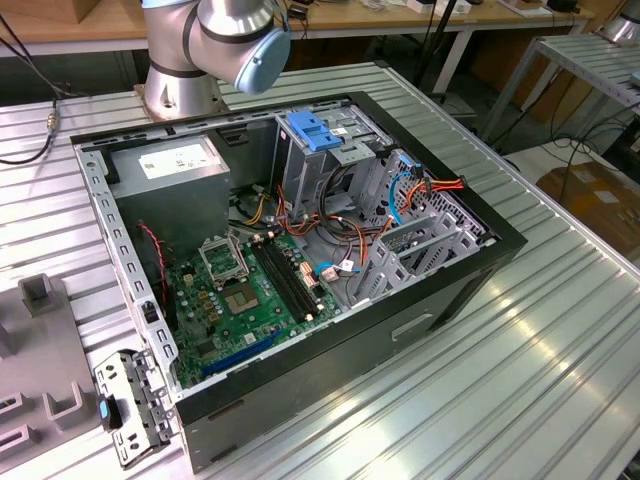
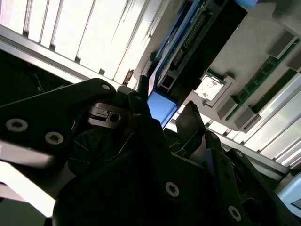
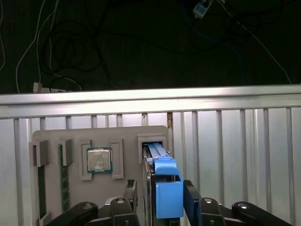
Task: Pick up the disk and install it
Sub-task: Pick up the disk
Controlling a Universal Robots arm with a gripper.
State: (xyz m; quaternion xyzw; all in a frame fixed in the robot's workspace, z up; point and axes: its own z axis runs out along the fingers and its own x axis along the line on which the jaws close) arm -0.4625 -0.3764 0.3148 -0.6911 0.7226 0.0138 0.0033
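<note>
First wrist view: gripper (image 3: 160, 190) looks clamped on the disk (image 3: 168, 200), which stands on edge in fixture tray (image 3: 75, 134) slot. Grasp stage, we judge; lift & install into open PC case (image 1: 400, 330) not yet done.

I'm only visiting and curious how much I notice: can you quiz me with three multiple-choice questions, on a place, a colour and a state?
1. Where is the disk? A. On the floor. B. In a slot of the grey holder plate. C. On a shelf.
2. What colour is the disk's side rail? A. Red. B. Yellow. C. Blue.
3. How is the computer case? A. Open. B. Closed. C. Upside down.
Answers: 1 B, it stands on edge in the plate's slot; 2 C, blue in both wrist views; 3 A, its circuit board shows in the exterior view.
</note>
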